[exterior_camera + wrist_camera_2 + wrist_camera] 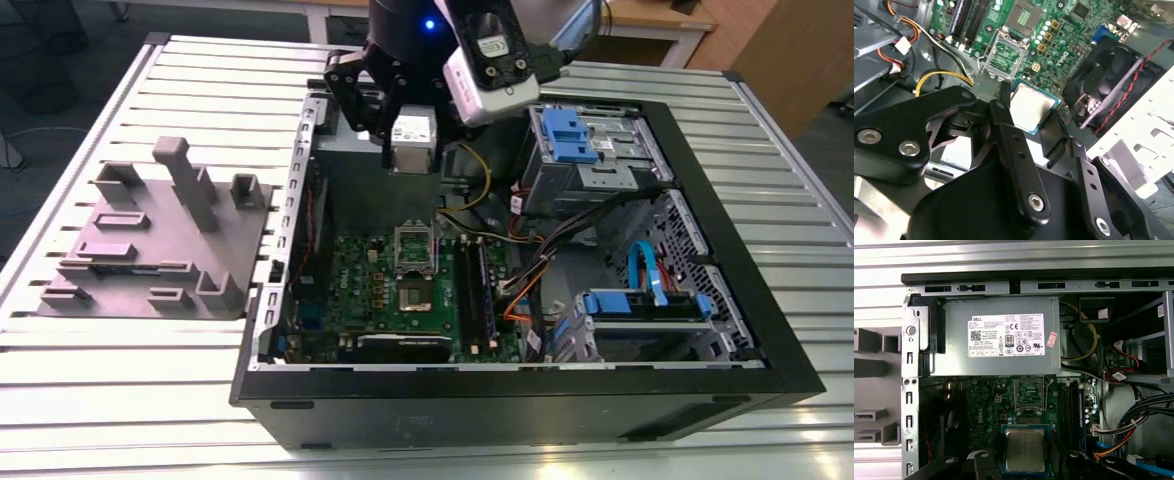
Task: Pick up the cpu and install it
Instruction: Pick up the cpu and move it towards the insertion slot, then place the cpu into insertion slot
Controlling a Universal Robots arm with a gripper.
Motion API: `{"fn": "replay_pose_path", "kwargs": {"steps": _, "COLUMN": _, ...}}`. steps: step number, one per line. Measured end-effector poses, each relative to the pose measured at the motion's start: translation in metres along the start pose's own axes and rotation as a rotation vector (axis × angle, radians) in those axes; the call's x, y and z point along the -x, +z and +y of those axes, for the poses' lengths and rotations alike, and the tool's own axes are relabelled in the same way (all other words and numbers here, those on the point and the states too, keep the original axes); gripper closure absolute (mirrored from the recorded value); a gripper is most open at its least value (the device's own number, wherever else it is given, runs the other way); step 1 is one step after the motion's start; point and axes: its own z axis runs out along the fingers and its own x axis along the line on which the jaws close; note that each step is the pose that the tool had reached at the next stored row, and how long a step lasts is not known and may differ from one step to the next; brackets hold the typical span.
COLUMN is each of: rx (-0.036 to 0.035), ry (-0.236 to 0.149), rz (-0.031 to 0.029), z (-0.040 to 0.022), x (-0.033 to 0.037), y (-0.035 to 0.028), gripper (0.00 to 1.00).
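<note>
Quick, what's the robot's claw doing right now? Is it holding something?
Gripper: shut on the cpu, holding it above the motherboard.

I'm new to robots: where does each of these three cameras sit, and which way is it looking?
Exterior view: off the arm, looks down on the open computer case and the gripper over it.
First wrist view: rides the arm, looks down at the power supply and motherboard; the gripper's black links show.
Second wrist view: rides the arm, looks along the black gripper linkage toward the motherboard.
Shared: all show the cpu gripped.
</note>
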Motion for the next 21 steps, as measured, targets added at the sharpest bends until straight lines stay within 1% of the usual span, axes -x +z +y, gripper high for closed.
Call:
{"fn": "replay_pose_path", "kwargs": {"steps": 3, "rx": 0.0001, "ry": 0.000, "rz": 0.0000, "z": 0.0002, "x": 0.0040, "y": 0.0000, "gripper": 0.53}}
{"fn": "replay_pose_path", "kwargs": {"steps": 6, "rx": 0.0000, "ry": 0.000, "rz": 0.0000, "z": 0.0003, "x": 0.0054, "y": -0.0001, "gripper": 0.53}}
{"fn": "replay_pose_path", "kwargs": {"steps": 21, "rx": -0.0009, "ry": 0.000, "rz": -0.0001, "z": 0.0003, "x": 0.0054, "y": 0.0004, "gripper": 0.53}}
